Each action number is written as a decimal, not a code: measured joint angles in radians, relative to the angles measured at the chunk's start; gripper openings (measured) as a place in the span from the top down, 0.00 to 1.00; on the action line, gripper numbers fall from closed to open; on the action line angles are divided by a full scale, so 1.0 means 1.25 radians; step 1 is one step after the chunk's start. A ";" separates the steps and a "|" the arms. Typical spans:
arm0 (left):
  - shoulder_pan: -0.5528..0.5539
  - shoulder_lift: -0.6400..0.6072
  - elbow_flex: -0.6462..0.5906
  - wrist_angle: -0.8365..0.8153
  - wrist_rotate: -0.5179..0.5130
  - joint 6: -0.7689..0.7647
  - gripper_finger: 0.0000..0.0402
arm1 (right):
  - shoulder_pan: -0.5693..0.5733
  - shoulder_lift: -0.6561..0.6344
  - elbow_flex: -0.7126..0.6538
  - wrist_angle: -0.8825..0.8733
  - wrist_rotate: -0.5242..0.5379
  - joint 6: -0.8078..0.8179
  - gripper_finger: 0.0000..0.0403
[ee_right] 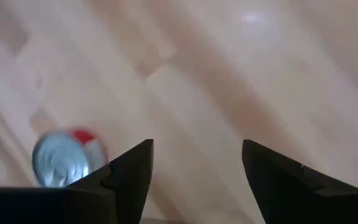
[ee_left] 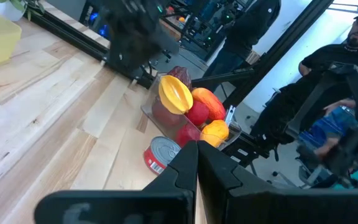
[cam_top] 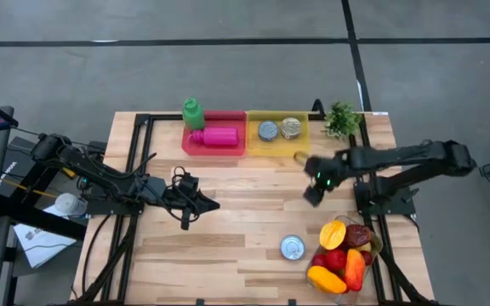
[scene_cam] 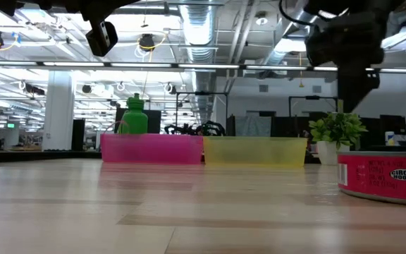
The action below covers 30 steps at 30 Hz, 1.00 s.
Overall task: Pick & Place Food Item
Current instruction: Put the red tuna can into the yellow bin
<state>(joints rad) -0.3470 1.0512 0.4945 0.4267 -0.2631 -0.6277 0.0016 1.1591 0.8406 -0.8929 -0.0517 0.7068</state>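
Note:
A red can with a silver lid (cam_top: 292, 247) stands upright on its base on the wood table, at the near right; it also shows in the low view (scene_cam: 384, 176) and both wrist views (ee_left: 163, 155) (ee_right: 61, 160). My right gripper (cam_top: 312, 194) (ee_right: 194, 149) hovers open above bare wood, toward the far side of the can. My left gripper (cam_top: 207, 204) (ee_left: 196, 148) is shut and empty over the table's middle left, pointing toward the right. A yellow tray (cam_top: 277, 133) at the far edge holds two more cans.
A pink tray (cam_top: 214, 138) with a green bottle (cam_top: 193, 112) and a pink bottle sits beside the yellow tray. A small plant (cam_top: 341, 120) stands at the far right corner. A clear tub of fruit (cam_top: 344, 256) sits right of the can. People stand beyond the table.

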 joint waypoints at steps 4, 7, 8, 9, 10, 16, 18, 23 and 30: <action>0.000 0.000 0.000 0.000 0.000 0.000 1.00 | 0.114 0.084 0.000 0.070 -0.004 0.033 0.38; 0.000 0.000 0.000 0.000 0.000 0.000 1.00 | 0.182 0.149 0.000 0.146 -0.006 0.067 0.37; 0.000 0.000 0.000 0.000 0.000 0.000 1.00 | 0.203 0.171 0.000 0.173 -0.006 0.083 0.37; 0.000 0.000 0.000 0.000 0.000 0.000 1.00 | 0.222 0.192 0.000 0.195 -0.007 0.096 0.37; 0.000 0.000 0.000 0.000 0.000 0.000 1.00 | 0.239 0.213 0.000 0.216 -0.009 0.107 0.37; 0.000 0.000 0.000 0.000 0.000 0.000 1.00 | 0.310 0.323 0.001 0.273 -0.027 0.140 0.37; 0.000 0.000 0.000 0.000 0.000 0.000 1.00 | 0.318 0.344 0.002 0.276 -0.029 0.151 0.37; 0.000 0.000 0.000 0.000 0.001 0.000 1.00 | 0.314 0.358 0.004 0.305 -0.037 0.151 0.38; 0.000 0.000 0.000 0.000 0.001 0.002 1.00 | 0.306 0.349 0.003 0.310 -0.033 0.169 0.75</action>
<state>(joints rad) -0.3473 1.0512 0.4943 0.4264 -0.2619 -0.6255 0.3840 1.5955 0.8448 -0.5052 -0.0930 0.9177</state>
